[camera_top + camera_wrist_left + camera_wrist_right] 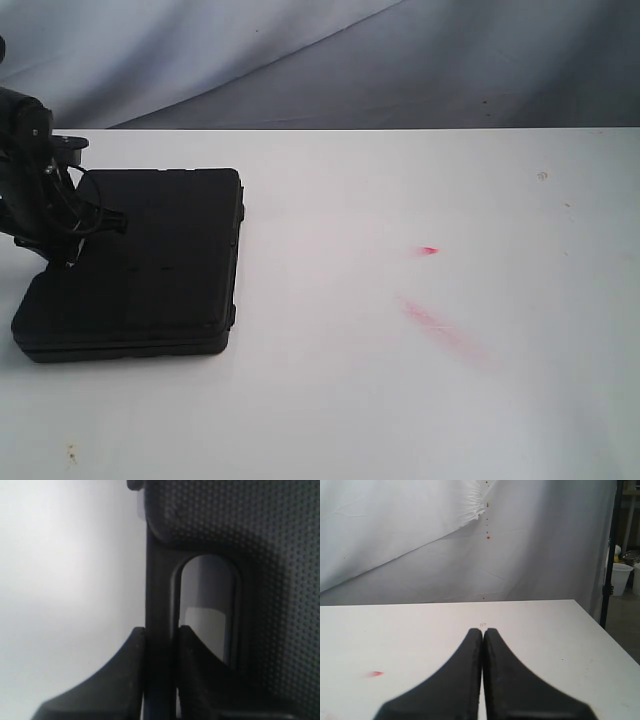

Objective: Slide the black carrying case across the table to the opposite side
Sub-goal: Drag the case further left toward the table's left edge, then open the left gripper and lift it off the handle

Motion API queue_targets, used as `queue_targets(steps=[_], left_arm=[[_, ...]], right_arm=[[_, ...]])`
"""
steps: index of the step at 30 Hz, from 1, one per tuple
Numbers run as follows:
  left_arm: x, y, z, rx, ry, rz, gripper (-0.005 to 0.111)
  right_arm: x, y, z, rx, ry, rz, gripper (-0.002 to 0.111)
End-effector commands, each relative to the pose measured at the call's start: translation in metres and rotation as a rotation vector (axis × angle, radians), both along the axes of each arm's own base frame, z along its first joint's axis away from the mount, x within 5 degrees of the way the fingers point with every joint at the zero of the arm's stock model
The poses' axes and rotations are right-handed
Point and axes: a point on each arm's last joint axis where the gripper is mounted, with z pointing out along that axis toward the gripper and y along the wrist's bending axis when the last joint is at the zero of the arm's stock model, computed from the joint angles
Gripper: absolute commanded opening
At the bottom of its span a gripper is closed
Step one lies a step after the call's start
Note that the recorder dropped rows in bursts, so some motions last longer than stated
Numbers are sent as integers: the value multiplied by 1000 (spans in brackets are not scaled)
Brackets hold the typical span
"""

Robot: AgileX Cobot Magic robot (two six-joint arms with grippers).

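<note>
White table (400,400) lies open right of black carrying case (150,260).

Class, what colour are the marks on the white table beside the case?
Pinkish red marks, clearest in the exterior view.

Left gripper (160,642) fingers (127,655) clamp the case handle (159,590), right gripper (483,632) fingers (465,670) pressed together

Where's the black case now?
Exterior view: black carrying case lies flat at the left side of the table, left of the red marks; left gripper jaws shut on its handle.
</note>
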Motion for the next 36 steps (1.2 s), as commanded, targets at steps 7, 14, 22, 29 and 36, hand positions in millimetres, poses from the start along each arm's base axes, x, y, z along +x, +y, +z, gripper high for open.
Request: queue_targets(steps=[7,14,22,29,36], left_arm=[[0,2,8,-4,-21,2,17],[0,1,8,-10,-17,-11,32],[-1,0,38,-28,-98,-14,31],[-23,-5,139,-110,-381,-66,6],[-124,-7,256,-183,-877,-238,0]], right_arm=[[0,0,-1,3,-4,-6,0],[0,0,-1,3,-4,-6,0],[0,0,-1,3,-4,-6,0],[0,0,-1,3,-4,-6,0],[0,0,-1,3,-4,-6,0]])
